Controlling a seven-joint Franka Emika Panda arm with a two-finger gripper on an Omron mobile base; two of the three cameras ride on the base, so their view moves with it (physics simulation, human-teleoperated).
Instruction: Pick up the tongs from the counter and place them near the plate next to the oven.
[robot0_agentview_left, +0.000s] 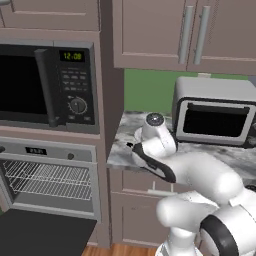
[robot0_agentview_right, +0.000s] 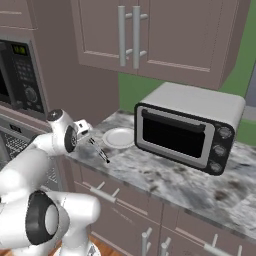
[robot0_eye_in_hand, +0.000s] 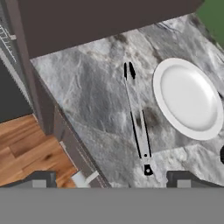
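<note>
Slim dark tongs (robot0_eye_in_hand: 138, 120) flat on marbled counter (robot0_eye_in_hand: 92, 100), beside white plate (robot0_eye_in_hand: 190, 98)

White arm folded forward, end effector (robot0_eye_in_hand: 111, 177) pointing down, fingers (robot0_eye_in_hand: 41, 178) spread wide, holding nothing.

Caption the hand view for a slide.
Open gripper above thin dark metal tongs lying free on the grey marbled counter, beside the round white plate.

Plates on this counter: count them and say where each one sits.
1. The plate lies flat on the marbled counter, beside the tongs and left of the toaster oven in the right base view. The arm could hide others in the left base view.
</note>
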